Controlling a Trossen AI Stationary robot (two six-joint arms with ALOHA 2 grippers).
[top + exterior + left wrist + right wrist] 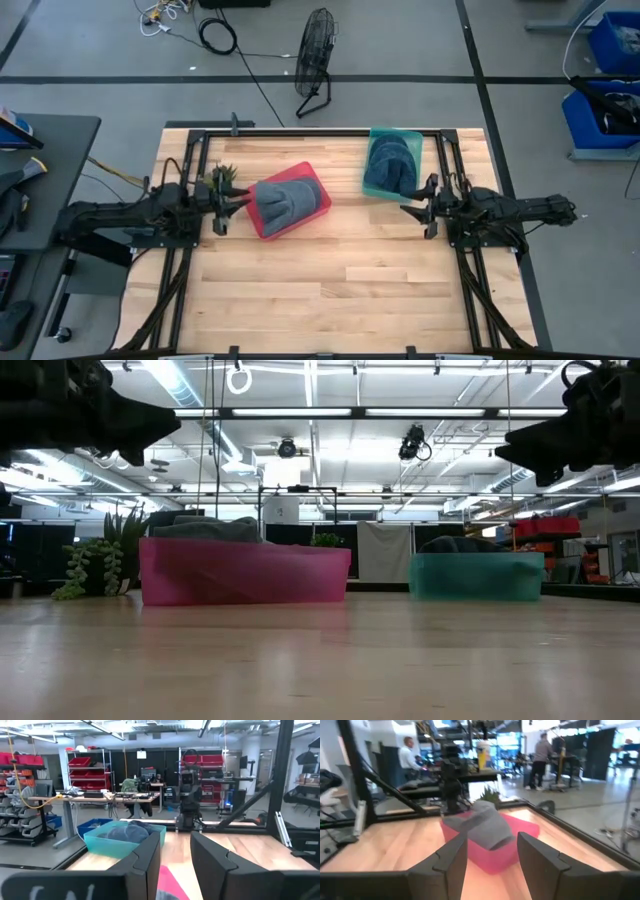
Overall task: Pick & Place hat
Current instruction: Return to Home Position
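Note:
A pink bin sits left of the table's centre, and a grey hat lies inside it; the grey hat rises above the bin's rim. A teal bin farther back and to the right holds a dark blue-grey hat, which shows heaped in the teal bin. My left gripper hovers open just left of the pink bin, touching nothing. My right gripper hovers open in front of the teal bin and faces the pink bin.
A small potted plant stands close behind my left gripper and shows as a plant beside the pink bin. Black frame rails run along the table's far and side edges. Bare wood spreads across the near half.

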